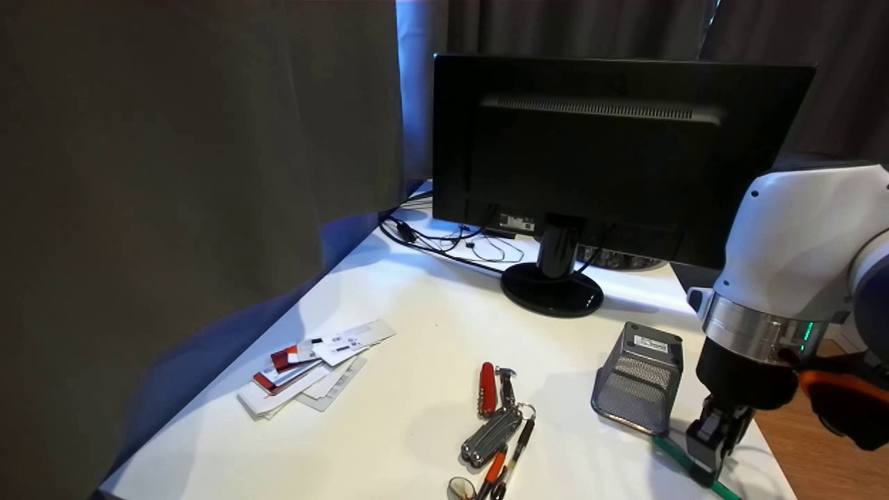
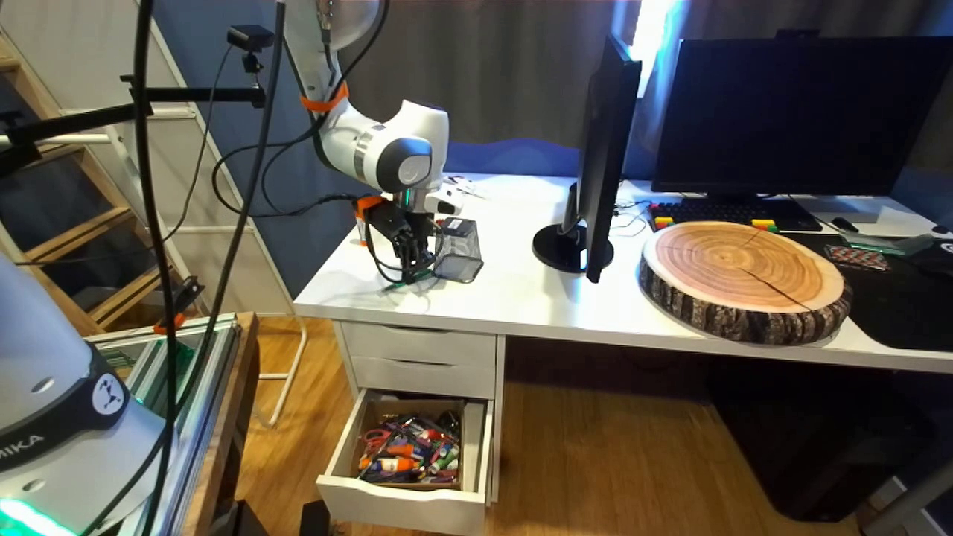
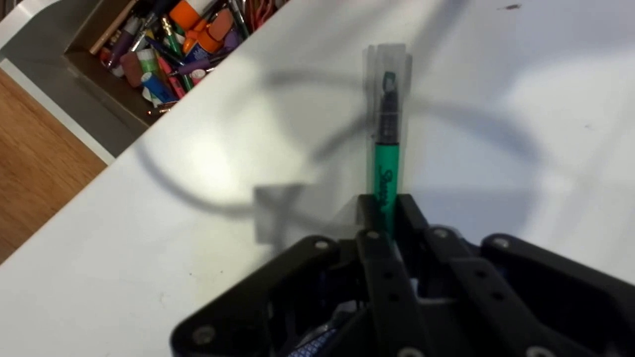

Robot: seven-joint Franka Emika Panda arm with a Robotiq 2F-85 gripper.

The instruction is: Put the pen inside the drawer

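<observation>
- The pen (image 3: 386,173) is in the grasp of the gripper (image 3: 386,213), down at the white desk (image 2: 506,292); whether it lies on the surface or just above it cannot be told
- Its clear-tipped end juts far ahead of the grip in the wrist view; a knock there would probably twist the pen, the barrel being slim and likely smooth
- In an exterior view the opposite end lies right by the mesh cup (image 1: 637,389), touching or barely apart; dragging sideways might shove the cup or swing the pen
- The drawer (image 2: 402,506) stands pulled out low beneath the desktop, so coming down too soon could catch pen or gripper on the desk edge or the closed drawers (image 2: 421,342)
- Letting go too high or off to one side could drop it on the drawer's rim or the wooden floor (image 2: 618,447)
- The cardboard box (image 3: 110,88) inside is heaped with markers (image 3: 158,88) and other pens, so this one may settle askew and slide off
- The fingers (image 3: 411,215) are drawn in to the pen's thickness, one each side of the green barrel with no gap showing; contact with the desk cannot be told
</observation>
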